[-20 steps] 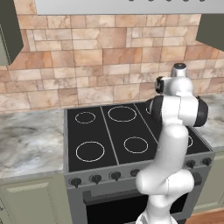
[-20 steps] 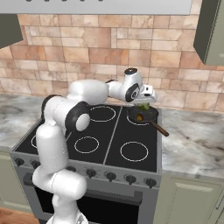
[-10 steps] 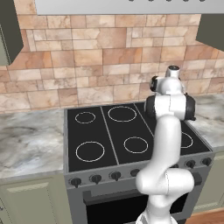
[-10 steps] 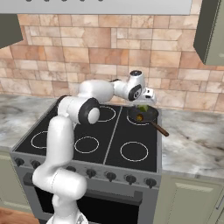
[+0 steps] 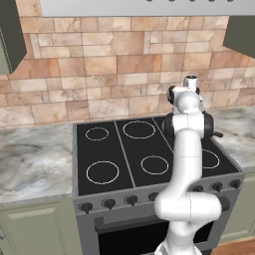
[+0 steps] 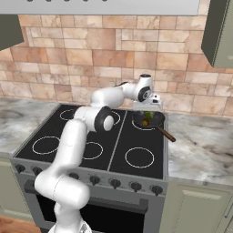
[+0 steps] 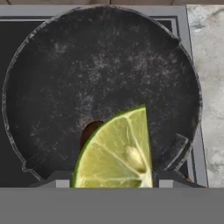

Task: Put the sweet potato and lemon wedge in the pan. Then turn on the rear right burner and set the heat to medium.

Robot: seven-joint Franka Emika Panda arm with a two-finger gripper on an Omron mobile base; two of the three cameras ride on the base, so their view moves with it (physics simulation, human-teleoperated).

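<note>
**Q:** Black glass cooktop (image 5: 124, 154), left base view: what has changed?

**A:** The white robot arm (image 5: 187, 149) has drawn itself more upright over the last second and now stands across the right rear of the stove. Its hand is hidden behind its own links.

**Q:** And the right base view?

**A:** The elbow has swung in from the left. The two-finger gripper (image 6: 152, 105) stays over the small round dark grey frying pan (image 6: 159, 119) at the far right of the stove. Green and orange pieces show at the pan.

**Q:** The hand view?

**A:** The yellow-green lemon wedge (image 7: 118, 153) lies between the tips of the gripper (image 7: 105, 157), above the pan's floor (image 7: 100, 65). The jaws stand partly apart. The wedge fills the space between them, but I cannot tell if it is pinched or loose. The orange-brown sweet potato (image 7: 89, 130) rests in the pan, just behind the wedge.

**Q:** Meaning for the task?

**A:** Probably the wedge's placing is at hand or just finished. The heating step then remains.
</note>
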